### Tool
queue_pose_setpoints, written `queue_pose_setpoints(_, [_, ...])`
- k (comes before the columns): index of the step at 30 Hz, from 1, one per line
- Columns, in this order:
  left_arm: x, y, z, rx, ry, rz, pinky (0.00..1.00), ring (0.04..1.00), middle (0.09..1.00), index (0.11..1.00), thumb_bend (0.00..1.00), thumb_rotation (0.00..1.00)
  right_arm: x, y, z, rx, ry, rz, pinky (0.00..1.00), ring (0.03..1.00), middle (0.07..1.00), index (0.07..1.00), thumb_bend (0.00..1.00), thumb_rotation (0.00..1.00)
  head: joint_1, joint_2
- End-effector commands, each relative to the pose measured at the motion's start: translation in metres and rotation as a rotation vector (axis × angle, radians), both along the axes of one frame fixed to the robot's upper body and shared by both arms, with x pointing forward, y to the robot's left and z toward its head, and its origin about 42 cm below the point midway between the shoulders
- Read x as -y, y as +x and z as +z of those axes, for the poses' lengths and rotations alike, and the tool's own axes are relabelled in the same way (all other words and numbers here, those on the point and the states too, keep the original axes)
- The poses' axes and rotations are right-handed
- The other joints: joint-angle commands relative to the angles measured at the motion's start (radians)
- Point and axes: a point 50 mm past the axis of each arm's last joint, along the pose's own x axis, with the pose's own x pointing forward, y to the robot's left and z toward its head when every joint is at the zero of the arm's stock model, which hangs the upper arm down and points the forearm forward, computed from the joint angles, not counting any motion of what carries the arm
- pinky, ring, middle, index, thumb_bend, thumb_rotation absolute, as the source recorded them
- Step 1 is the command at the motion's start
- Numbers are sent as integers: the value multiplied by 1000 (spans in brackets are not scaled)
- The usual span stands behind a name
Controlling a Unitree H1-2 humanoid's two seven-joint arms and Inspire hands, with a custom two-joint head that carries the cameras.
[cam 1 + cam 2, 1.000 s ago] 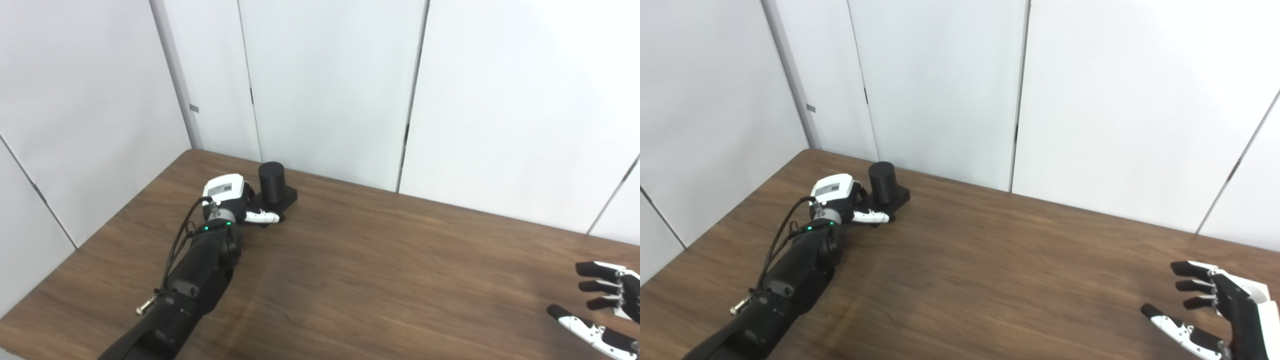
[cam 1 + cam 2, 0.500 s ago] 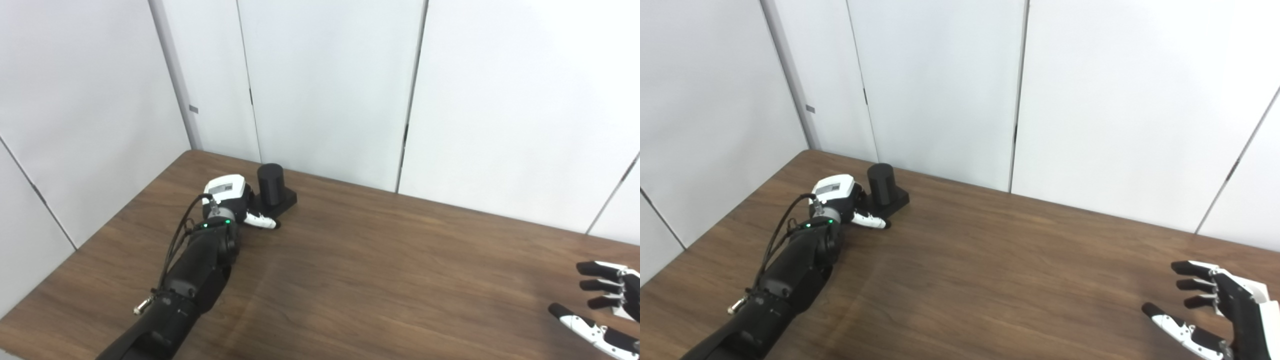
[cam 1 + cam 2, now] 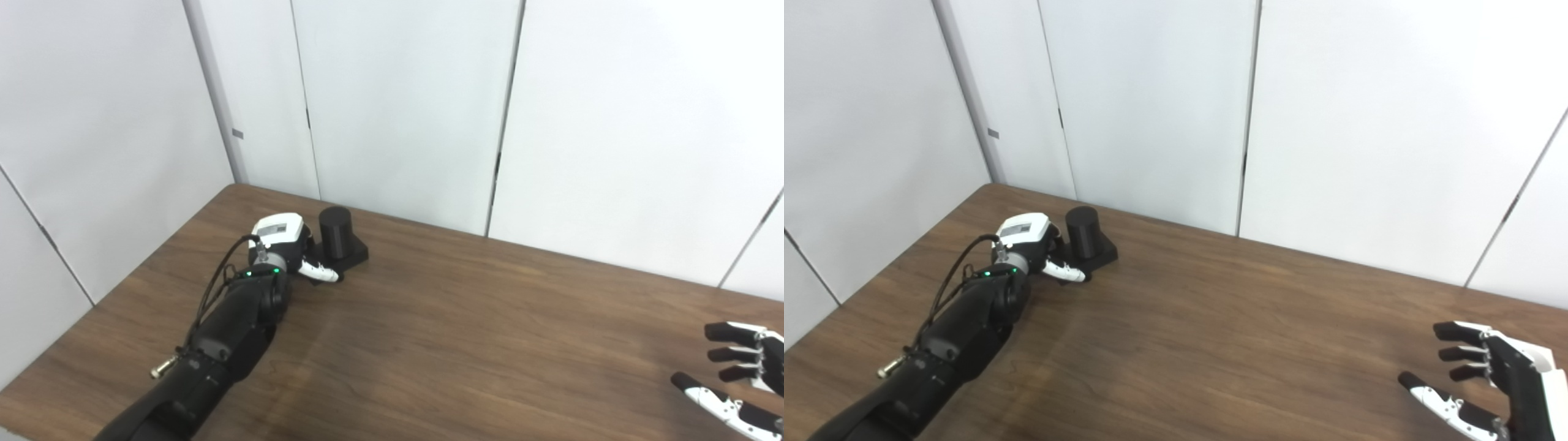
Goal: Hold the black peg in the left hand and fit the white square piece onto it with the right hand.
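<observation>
The black peg [image 3: 335, 224], a short upright cylinder on a flat square black base, stands on the brown table [image 3: 465, 343] at the far left, close to the wall. My left hand [image 3: 286, 244] grips the base from its near-left side, with the white thumb lying along the base's front edge; the other fingers are hidden behind the hand. At the lower right edge of the picture my right hand [image 3: 1488, 380] hovers open, fingers spread, holding nothing. No white square piece shows in either view.
White wall panels [image 3: 404, 110] rise right behind the table's far edge, just beyond the peg. The table's left edge [image 3: 122, 288] runs diagonally beside my left forearm. A wide stretch of bare wood lies between the two hands.
The peg, already standing on the table a second ago, now sits a little nearer the front, moved with my left hand. The right hand has barely shifted.
</observation>
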Motion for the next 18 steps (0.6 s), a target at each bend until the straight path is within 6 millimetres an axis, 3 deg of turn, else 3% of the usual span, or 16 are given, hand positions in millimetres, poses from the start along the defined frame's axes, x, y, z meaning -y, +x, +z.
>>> queue_pose_setpoints(1, [13,-8,-13,-53,-74,-132,635,829,848,570,850,191,-3,4,16,84,-8,12,455,581,658,610,547,0,-2,2])
queue_pose_setpoints(2, [16,-10,-13,-45,-97,-161,649,833,846,530,690,131,-2,4,16,80,-4,11,460,587,666,613,547,0,-5,2])
queue_pose_setpoints(3, [19,-12,-14,-39,-115,-202,663,839,845,506,591,93,-2,4,15,74,5,12,466,591,671,616,547,0,-8,4])
queue_pose_setpoints(4, [22,-14,-14,-35,-131,-240,672,845,847,498,558,80,-2,4,15,70,9,12,481,612,681,619,546,0,-12,4])
queue_pose_setpoints(5, [25,-15,-15,-31,-141,-276,677,849,850,493,540,72,-2,4,14,69,12,12,489,622,686,620,548,0,-16,5])
queue_pose_setpoints(6, [29,-18,-15,-27,-146,-313,670,847,848,491,530,67,-1,4,13,72,9,12,488,625,686,543,519,66,-18,6])
queue_pose_setpoints(8, [36,-21,-17,-31,-175,-380,645,838,846,491,523,67,-1,5,11,78,-2,8,487,624,683,504,505,101,-25,7])
queue_pose_setpoints(15, [76,-29,-22,-80,-217,-594,761,850,846,493,522,69,1,7,5,67,-16,-4,485,623,683,491,500,114,-73,18])
queue_pose_setpoints(18, [92,-33,-22,-82,-221,-684,721,850,847,493,522,67,1,8,2,70,-23,-4,489,629,687,491,500,114,-90,23])
